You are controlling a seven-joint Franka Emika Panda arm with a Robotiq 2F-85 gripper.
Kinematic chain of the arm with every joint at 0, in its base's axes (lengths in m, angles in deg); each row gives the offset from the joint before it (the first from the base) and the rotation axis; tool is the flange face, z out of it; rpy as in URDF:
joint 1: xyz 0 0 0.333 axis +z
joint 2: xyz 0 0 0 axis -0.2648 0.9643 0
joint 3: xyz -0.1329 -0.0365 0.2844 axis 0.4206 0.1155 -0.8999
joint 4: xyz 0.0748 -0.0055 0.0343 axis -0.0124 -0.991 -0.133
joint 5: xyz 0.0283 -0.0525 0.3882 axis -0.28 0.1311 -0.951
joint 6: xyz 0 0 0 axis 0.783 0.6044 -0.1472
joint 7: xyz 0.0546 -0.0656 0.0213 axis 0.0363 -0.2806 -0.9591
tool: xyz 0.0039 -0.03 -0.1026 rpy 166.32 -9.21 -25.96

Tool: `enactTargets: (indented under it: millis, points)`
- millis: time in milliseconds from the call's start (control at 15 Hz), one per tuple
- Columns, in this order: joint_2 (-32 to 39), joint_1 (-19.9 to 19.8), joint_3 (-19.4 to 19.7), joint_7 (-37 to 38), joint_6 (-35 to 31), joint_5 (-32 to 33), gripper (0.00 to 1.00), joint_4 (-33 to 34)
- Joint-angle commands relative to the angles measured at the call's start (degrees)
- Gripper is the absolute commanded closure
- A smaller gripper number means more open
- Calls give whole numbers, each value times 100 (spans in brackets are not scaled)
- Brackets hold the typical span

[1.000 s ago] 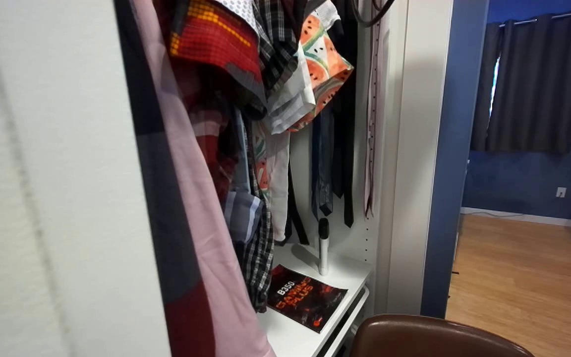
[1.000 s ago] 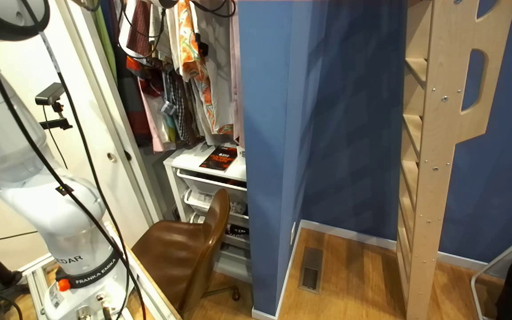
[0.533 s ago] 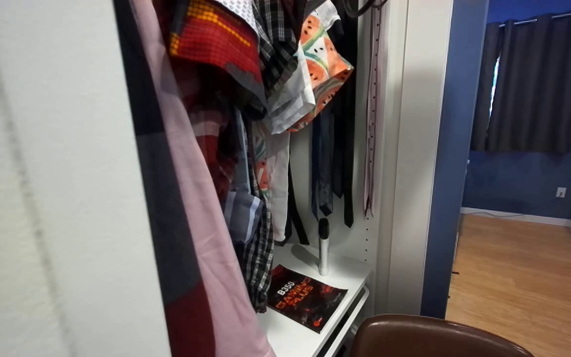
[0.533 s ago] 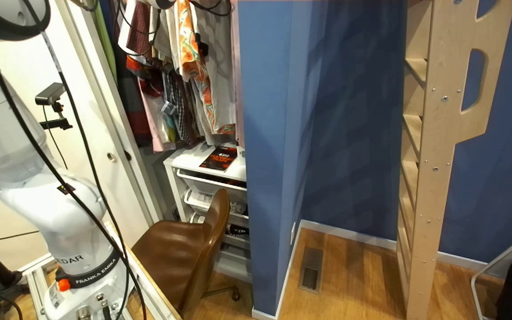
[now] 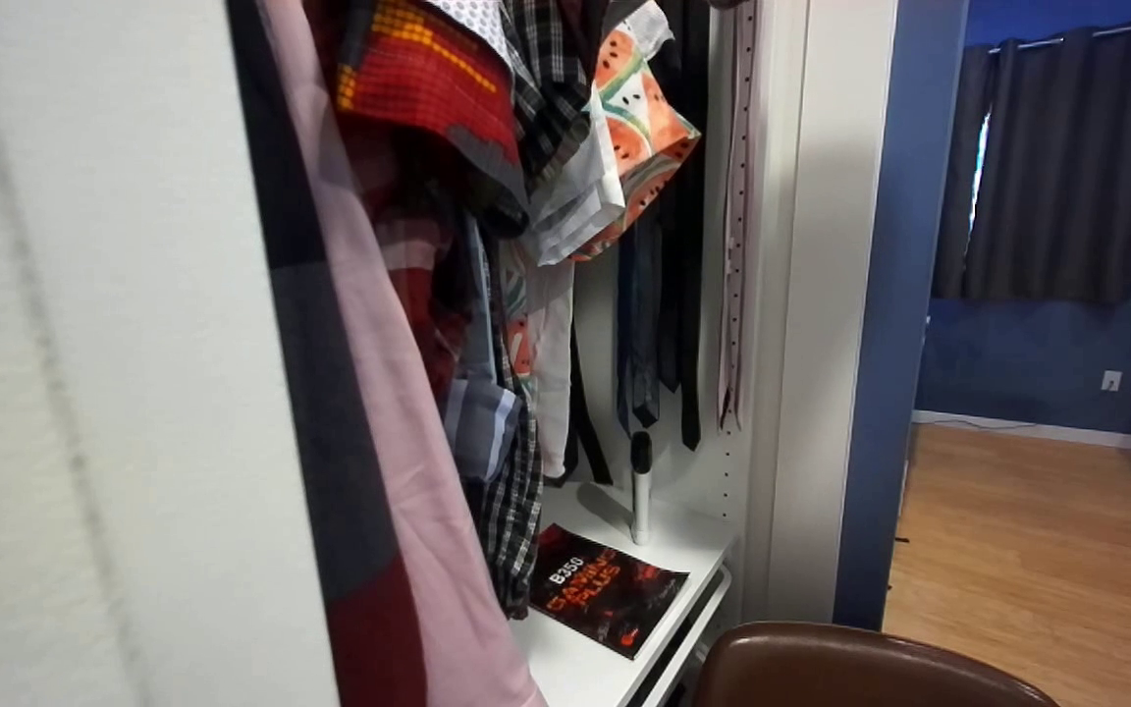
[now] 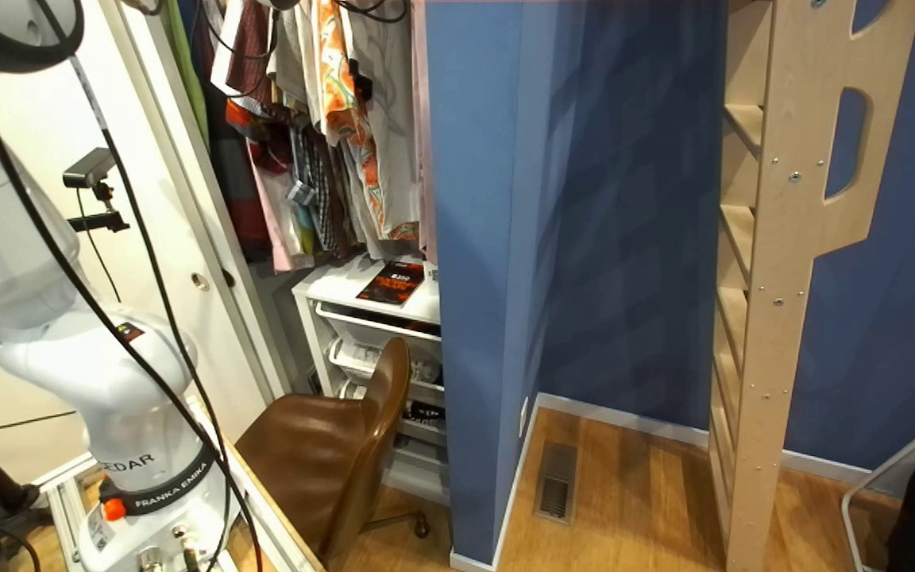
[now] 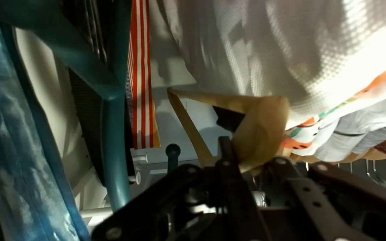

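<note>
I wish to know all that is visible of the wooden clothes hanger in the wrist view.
As pictured, the wooden clothes hanger looks yellowish-brown, with a broad, flared shoulder on the right and two slender bars meeting in a narrow corner at upper left. It looks bare and slants; no hook shows. Its lower end runs behind or between parts of the gripper; whether it is clamped cannot be told. A white garment is close to its upper bar; contact is unclear.

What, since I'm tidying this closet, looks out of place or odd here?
The B350 booklet stands out: it lies flat on the white shelf below the hanging clothes, a slightly odd spot for printed matter. I see no spill or damage.
</note>
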Motion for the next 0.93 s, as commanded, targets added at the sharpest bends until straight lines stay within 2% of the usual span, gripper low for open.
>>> enactTargets:
  millis: [0, 200, 467, 867]
  points:
    - [-329, 276, 408, -573, 259, -223, 96, -104]
    - [-553, 600, 794, -1106, 482, -512, 96, -208]
    - [-906, 1236, 1337, -1947, 721, -1138, 96, -412]
    - [-1475, 1702, 1874, -2540, 1138, -1330, 96, -849]
